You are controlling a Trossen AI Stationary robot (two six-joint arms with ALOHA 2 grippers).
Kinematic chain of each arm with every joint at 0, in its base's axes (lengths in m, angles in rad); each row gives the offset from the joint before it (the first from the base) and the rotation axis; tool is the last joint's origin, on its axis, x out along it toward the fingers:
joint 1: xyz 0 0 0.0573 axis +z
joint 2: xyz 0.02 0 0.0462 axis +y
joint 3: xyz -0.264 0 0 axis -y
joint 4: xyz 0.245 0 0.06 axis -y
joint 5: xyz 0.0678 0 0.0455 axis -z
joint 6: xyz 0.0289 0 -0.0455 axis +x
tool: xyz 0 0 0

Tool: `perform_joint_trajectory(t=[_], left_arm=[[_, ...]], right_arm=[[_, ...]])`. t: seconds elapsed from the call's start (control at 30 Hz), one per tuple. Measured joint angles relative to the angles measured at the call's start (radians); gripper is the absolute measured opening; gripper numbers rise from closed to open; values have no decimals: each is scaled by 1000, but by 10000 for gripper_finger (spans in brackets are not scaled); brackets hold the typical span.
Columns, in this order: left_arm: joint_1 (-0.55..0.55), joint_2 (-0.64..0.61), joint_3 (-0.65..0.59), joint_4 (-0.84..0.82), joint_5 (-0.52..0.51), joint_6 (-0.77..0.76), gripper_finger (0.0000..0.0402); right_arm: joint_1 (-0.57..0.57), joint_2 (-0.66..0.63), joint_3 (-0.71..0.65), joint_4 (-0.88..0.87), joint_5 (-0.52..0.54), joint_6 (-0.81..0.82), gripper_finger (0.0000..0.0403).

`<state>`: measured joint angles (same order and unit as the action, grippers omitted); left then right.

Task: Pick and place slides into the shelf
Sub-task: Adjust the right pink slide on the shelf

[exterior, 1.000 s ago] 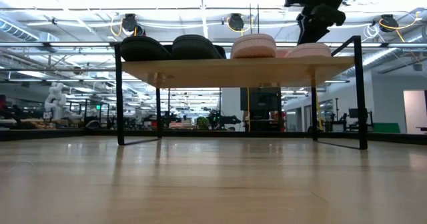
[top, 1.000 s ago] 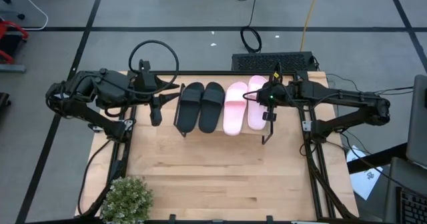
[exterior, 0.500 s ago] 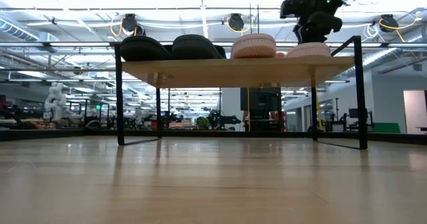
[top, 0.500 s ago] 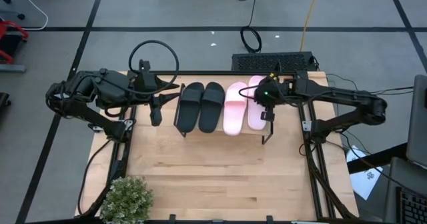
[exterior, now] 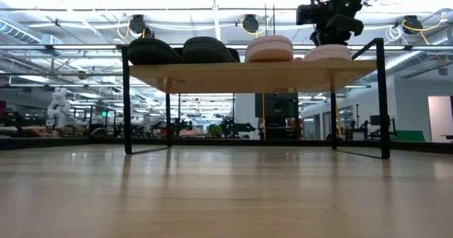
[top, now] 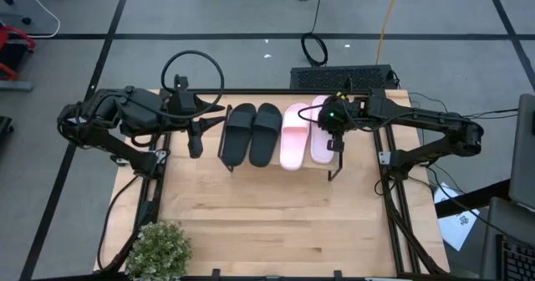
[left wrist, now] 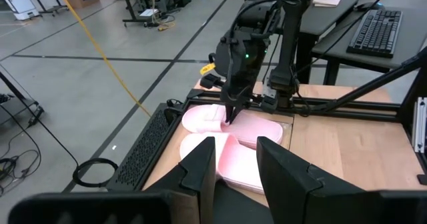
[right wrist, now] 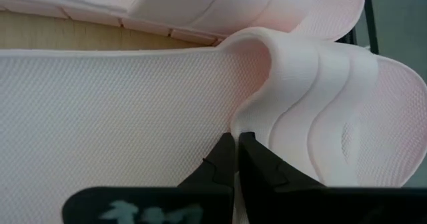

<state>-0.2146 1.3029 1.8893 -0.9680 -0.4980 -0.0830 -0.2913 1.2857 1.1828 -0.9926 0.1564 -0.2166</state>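
Note:
The shelf stands at the table's far middle with all the slides lying side by side on its plank top: two black ones on the left, two pink ones on the right. My right gripper is shut, pointing steeply down onto the rightmost pink slide. My left gripper hangs open left of the shelf, nothing between its fingers. My right gripper has its shut fingertips down on the rightmost pink slide, on the footbed right at the strap's edge. The fingers come from above, slanting down from the table's right side. The slide lies flat on the shelf top.
A potted plant sits at the table's near left corner. A keyboard lies off the table's right side, a cable coil beyond the far edge. Bare wooden table stretches in front of the shelf, inside the black frame.
My right gripper has sunk toward the rightmost pink slide and tipped more steeply down, staying shut. The slides have not visibly moved.

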Motion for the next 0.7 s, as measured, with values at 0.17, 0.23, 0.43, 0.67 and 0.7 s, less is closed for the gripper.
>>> perform_joint_trajectory(t=[0.17,0.23,0.43,0.67,0.7], left_arm=[[0,0,0,0,0,0,113],[0,0,0,0,0,0,113],[0,0,0,0,0,0,113],[0,0,0,0,0,0,113],[0,0,0,0,0,2,113]], right_arm=[[0,-1,0,-32,-59,-1,0],[0,-1,0,-38,-84,-1,0],[-4,-1,-1,-36,-73,-2,0],[-2,-35,-6,42,11,-6,24],[-2,-43,-6,53,21,-5,30]])
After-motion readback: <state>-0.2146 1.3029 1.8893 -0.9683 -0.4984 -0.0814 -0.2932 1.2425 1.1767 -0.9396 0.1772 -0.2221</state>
